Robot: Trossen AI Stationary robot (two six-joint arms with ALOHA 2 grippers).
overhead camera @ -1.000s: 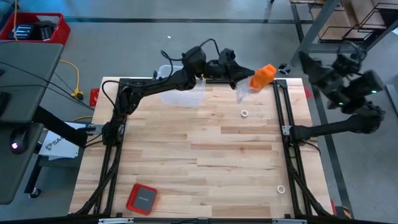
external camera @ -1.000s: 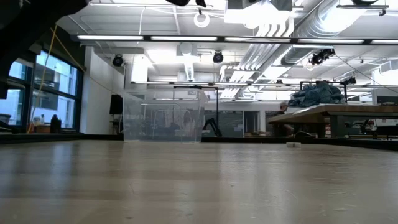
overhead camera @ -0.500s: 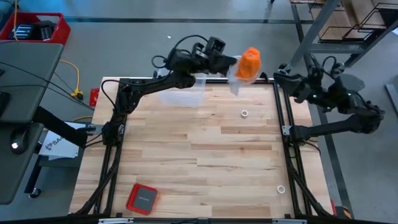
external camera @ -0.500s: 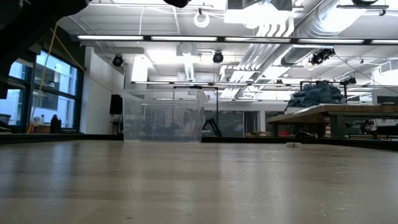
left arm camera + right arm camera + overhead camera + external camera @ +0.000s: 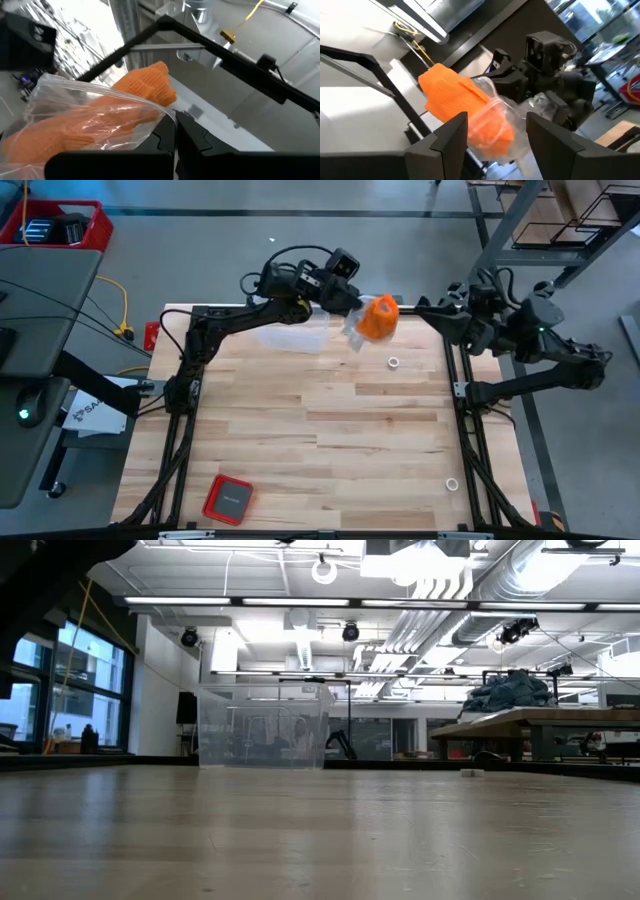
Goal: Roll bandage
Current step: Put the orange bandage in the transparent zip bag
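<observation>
The bandage point(image 5: 379, 317) is a bright orange bundle sitting partly inside a crinkled clear plastic bag point(image 5: 75, 107), held in the air over the table's far edge. Its orange end point(image 5: 152, 82) sticks out of the bag. My left gripper point(image 5: 350, 298) is shut on the bag. My right gripper point(image 5: 432, 312) is open just right of the bandage and points at it; in its wrist view the bandage point(image 5: 452, 102) lies beyond the open fingers point(image 5: 451, 134). Neither gripper shows in the low view. My left gripper pinches the clear bag's edge point(image 5: 162, 119) between its two shut fingers point(image 5: 192, 137), beside the bandage. The bag with the bandage in it is lifted clear of the table and stands out beyond the fingertips.
A clear plastic container point(image 5: 292, 332) stands at the table's far edge, under the left arm; it also shows in the low view point(image 5: 262, 728). A red square case point(image 5: 228, 498) lies near the front left. Two small white rings point(image 5: 393, 363) point(image 5: 452, 483) lie on the right half.
My left gripper has turned and tipped upward, swinging the bag with the bandage toward the table's left along the far edge. My right gripper has come in from beyond the table's right edge toward the bandage, staying open.
</observation>
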